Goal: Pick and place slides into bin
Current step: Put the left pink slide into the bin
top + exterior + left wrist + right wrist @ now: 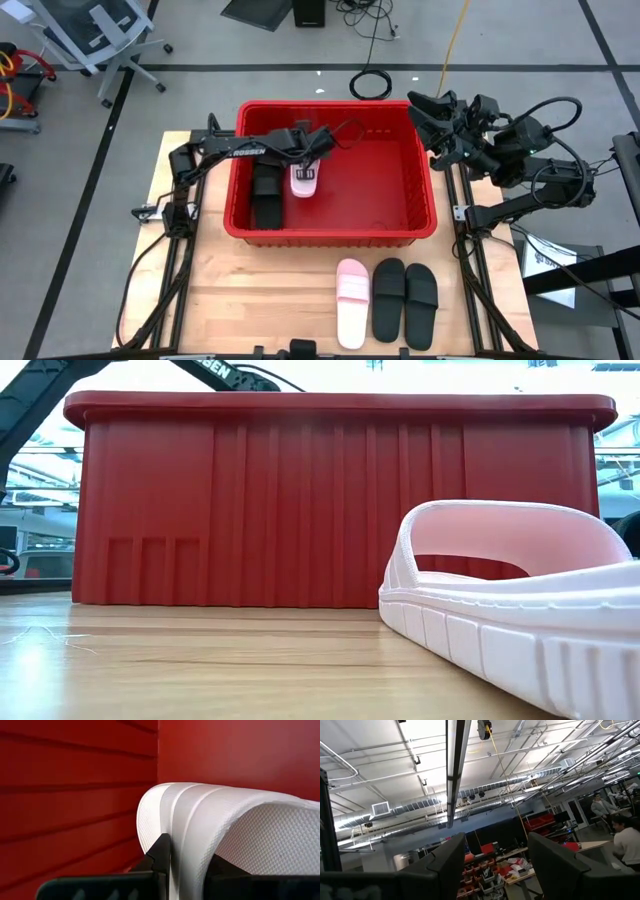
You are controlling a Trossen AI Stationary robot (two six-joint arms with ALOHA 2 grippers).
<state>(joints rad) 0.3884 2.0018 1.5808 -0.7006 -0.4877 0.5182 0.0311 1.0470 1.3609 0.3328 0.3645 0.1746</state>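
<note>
Inside the ribbed red plastic bin [420,215], toward nine o'clock, the left gripper [308,168] pinches a pale foam slide [303,180] beside a black slide [266,195]. Right gripper [425,112] at two o'clock, fingers spread, empty.

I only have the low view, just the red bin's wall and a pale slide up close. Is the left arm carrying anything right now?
Observer: Yes. The left gripper is shut on a pale slide, over the left part of the bin.
Operator: Anything already inside the bin?
Observer: One black slide lies near the left wall, right beside the held one.
Operator: How many are left on the table?
Observer: Three in a row in front of the bin: the pale slide on the table and two black slides to its right.
Operator: Where is the right arm?
Observer: Folded back by the bin's far right corner, right gripper open, empty and pointing up at the ceiling.
</note>
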